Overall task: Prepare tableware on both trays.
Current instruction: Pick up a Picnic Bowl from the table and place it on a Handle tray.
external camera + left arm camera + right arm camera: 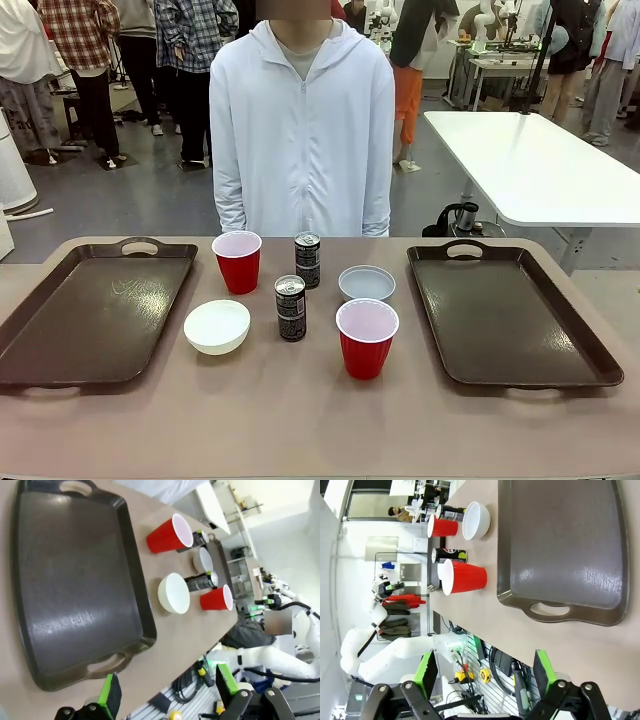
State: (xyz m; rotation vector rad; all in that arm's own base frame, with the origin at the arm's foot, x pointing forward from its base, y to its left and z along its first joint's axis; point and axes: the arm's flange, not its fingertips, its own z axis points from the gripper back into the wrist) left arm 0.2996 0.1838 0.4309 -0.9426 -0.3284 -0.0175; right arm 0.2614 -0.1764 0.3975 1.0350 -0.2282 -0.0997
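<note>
In the front view, two dark brown trays lie empty, the left tray [90, 310] and the right tray [510, 310]. Between them stand two red cups [238, 262] [367, 338], two dark cans [308, 260] [291, 308], a cream-white bowl [217, 326] and a shallower grey-white bowl [367, 283]. My left gripper [167, 687] is open above the table's near edge, short of the left tray [75, 580]. My right gripper [485, 672] is open too, off the near end of the right tray [565, 545]. Nothing sits between either pair of fingers.
A person in a white hooded jacket [302, 120] stands at the far side, hands out of sight. Another white table [540, 160] stands behind at the right. Bare table lies in front of the tableware.
</note>
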